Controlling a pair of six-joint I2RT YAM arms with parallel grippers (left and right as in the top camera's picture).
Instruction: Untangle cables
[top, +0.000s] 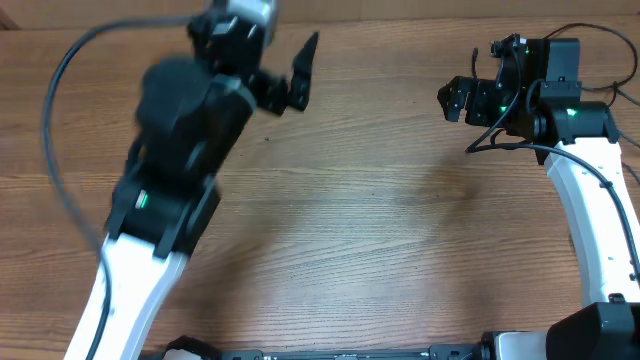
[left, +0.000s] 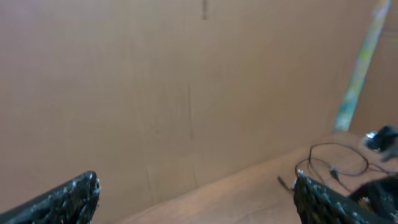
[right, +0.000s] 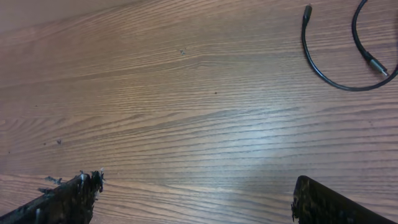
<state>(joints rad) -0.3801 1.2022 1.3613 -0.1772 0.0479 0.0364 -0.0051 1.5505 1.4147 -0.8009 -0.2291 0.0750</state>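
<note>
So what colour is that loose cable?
The cable is black with a silver plug tip; right wrist view shows it best.

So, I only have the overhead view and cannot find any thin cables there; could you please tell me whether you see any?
Observer: Yes, the right wrist camera shows a thin black cable curved on the table, one end silver-tipped.
Operator: Thank you. Does the left wrist camera show anything?
Observer: It shows a thin looped cable lying on the table beyond the left pincer.
Operator: Is the right pincer holding anything?
Observer: No, its fingers stand wide apart with only bare table between them.
</note>
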